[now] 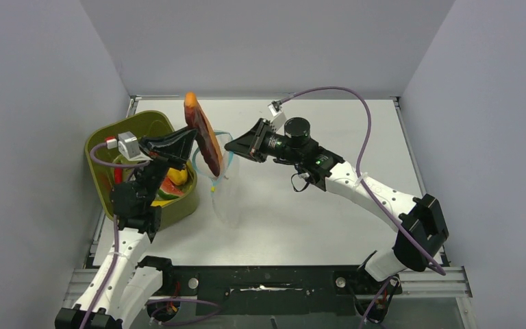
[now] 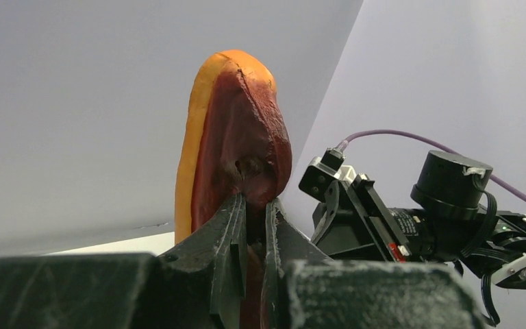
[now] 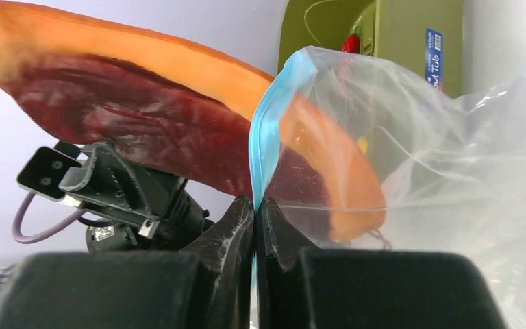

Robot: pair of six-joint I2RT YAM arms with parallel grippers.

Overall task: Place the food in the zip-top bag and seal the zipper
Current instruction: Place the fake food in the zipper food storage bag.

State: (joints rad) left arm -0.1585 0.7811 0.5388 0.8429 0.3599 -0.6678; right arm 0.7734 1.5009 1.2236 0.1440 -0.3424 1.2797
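Note:
My left gripper is shut on a long, flat toy food slice, dark red with an orange rind, and holds it tilted above the table. It is in the middle of the left wrist view. In the right wrist view its lower end is inside the mouth of the clear zip-top bag. My right gripper is shut on the bag's light-blue zipper strip and holds the mouth up. The bag hangs down to the table. More toy food lies in the olive-green bin.
The olive-green bin stands at the table's left side, under my left arm. Grey walls close in the white table on the left, back and right. A black rail runs along the near edge.

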